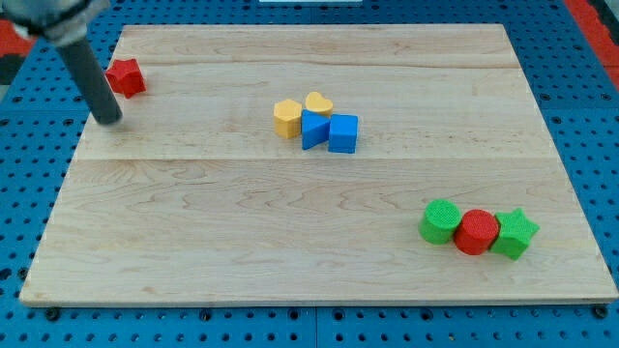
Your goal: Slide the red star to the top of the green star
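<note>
Pale wood makes up the board [290,242] I am working on, laid in long planks with the grain running across the view, and it sits on a blue pegboard [580,87] dotted with holes that shows along every edge. My rod [90,77] comes down dark and slanted at the view's upper left, and my tip [109,120] rests on the board just below and to the left of the red star [126,76], close beside it though I cannot tell if they touch. There is no claw on this arm, so nothing is clenched or grasped. Near the middle of the board four blocks huddle together: a yellow hexagon [287,118], a yellow heart [318,103], a blue triangle [312,129] and a blue cube [343,133]. Far off at the view's lower right, three more sit in a touching row: a green cylinder [441,221], a red cylinder [476,232] and the green star [514,233], well apart from the red star.
</note>
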### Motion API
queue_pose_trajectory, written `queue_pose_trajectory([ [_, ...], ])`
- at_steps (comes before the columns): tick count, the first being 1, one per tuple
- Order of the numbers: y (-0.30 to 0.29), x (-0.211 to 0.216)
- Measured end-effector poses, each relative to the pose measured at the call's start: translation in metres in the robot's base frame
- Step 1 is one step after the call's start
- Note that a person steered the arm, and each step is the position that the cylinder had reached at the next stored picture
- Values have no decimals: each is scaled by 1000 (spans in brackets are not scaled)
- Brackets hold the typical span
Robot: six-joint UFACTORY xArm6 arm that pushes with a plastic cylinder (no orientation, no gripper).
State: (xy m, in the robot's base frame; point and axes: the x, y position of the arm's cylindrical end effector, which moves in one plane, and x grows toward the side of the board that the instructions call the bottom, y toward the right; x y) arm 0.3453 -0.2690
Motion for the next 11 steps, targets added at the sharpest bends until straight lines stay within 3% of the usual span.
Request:
queue_pose_trajectory([
  [1,1,-72],
  [2,110,-61],
  [4,80,-110],
  [5,200,-82],
  [6,263,-65],
  [7,193,-92],
  [8,184,-67],
  [9,261,-28],
  [11,321,12],
])
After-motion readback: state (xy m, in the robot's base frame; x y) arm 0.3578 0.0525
